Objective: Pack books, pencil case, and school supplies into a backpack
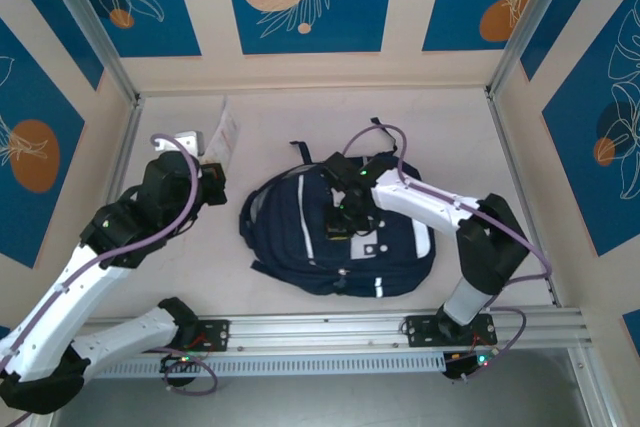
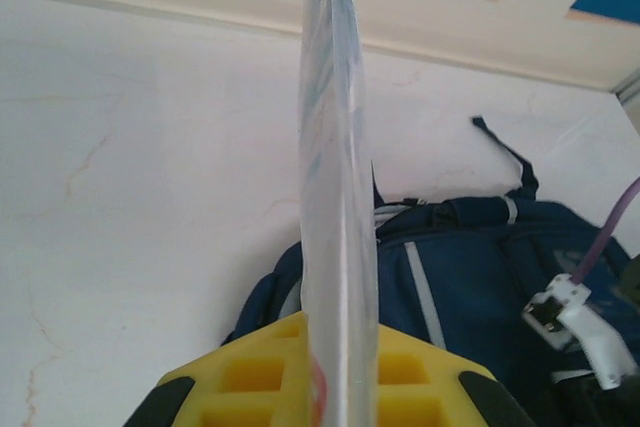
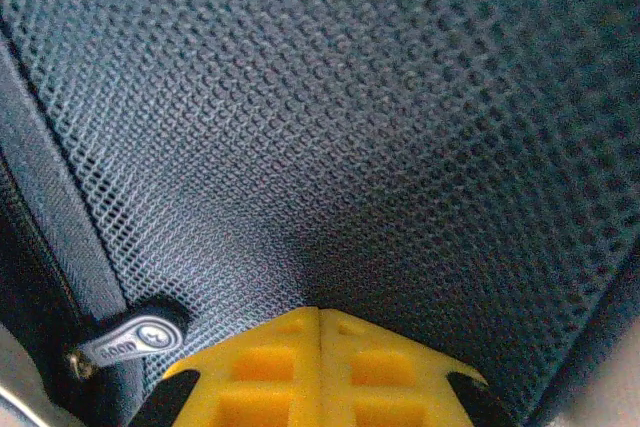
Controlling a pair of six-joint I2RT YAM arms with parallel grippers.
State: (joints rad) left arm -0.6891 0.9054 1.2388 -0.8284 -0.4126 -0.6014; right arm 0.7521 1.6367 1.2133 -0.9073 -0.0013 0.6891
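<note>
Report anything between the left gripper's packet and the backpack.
Nothing visible: bare table lies between packet and backpack. The right gripper is shut on its mesh; whether the mouth is open cannot be told.

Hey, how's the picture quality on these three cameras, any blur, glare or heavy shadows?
Top view: even light, only a soft shadow along the backpack. Left wrist view: the packet, edge-on and close, is blurred and shiny. Right wrist view: the mesh is sharp, dimmer low in the middle.
</note>
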